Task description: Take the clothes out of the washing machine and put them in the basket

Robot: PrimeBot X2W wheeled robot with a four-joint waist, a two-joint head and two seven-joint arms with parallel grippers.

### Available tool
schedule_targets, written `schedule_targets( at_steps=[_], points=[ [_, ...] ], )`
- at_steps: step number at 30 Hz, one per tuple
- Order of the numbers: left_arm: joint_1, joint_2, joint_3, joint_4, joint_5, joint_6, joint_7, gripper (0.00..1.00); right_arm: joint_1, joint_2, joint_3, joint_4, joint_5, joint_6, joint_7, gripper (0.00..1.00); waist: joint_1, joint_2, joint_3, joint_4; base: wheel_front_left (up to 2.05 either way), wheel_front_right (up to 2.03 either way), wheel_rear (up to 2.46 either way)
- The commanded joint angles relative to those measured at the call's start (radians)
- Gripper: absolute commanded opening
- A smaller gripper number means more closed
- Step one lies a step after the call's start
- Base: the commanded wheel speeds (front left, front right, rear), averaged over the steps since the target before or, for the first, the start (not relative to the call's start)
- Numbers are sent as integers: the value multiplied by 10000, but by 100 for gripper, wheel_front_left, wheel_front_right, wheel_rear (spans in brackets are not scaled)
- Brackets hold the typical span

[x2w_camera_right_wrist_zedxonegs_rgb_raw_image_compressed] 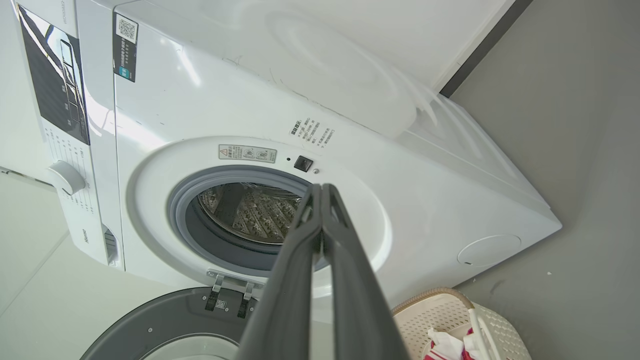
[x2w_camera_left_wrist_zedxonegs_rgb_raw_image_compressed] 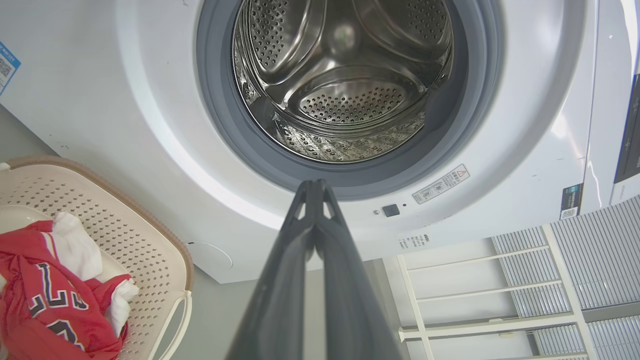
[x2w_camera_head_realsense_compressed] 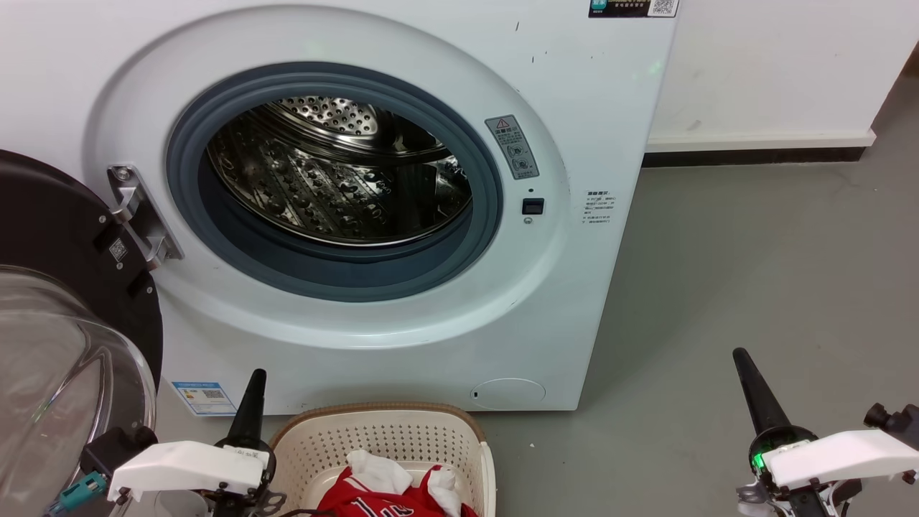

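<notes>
Some red clothes (x2w_camera_head_realsense_compressed: 380, 501) with white bits and dark numbers on them. Lie bunched up in the cream basket (x2w_camera_head_realsense_compressed: 373, 438) with the brown rim and the little holes. Basket down on the grey floor (x2w_camera_head_realsense_compressed: 718, 287), just in front of the white washing machine (x2w_camera_head_realsense_compressed: 359, 337). Round door (x2w_camera_head_realsense_compressed: 57, 230) of the washer swung wide open to the left, with a black frame and a see-through bowl. Inside the grey ring (x2w_camera_head_realsense_compressed: 188, 215), a shiny steel drum (x2w_camera_head_realsense_compressed: 337, 187) dotted with holes. Small blue sticker (x2w_camera_head_realsense_compressed: 204, 397) low on the washer's front, near the left corner. Just left of the basket, the left claw (x2w_camera_head_realsense_compressed: 258, 377), pointing up at the washer, its two dark fingers pressed flat against each other and gripping no cloth. Well apart on the right, over bare floor, the right claw (x2w_camera_head_realsense_compressed: 741, 357), squeezed closed the same way. Behind the washer on that side, a white wall (x2w_camera_head_realsense_compressed: 754, 64) with a dark strip along the bottom.
</notes>
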Motion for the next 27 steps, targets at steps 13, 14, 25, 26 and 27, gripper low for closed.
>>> schedule_targets(
  at_steps=[13,14,25,26,27],
  points=[
    [-380,-101,224,103,-1309,-242,208,0,-444,-36,-190,238,1446,-1,108,0,-1,0,65,24,0,0,0],
    [-388,-111,237,115,-1393,-251,212,0,-462,-35,-202,255,1539,-1,111,0,-1,0,70,26,0,0,0],
    [-502,-192,369,240,-2295,-405,356,0,-609,-15,-332,463,2523,-1,195,0,-1,0,126,46,0,0,0],
    [-512,-199,381,255,-2374,-414,372,0,-621,-12,-344,484,2610,-1,201,0,-1,0,131,48,0,0,0],
    [-521,-206,391,264,-2457,-425,381,0,-634,-10,-356,502,2690,-2,211,0,-1,0,136,50,0,0,0]
  ],
)
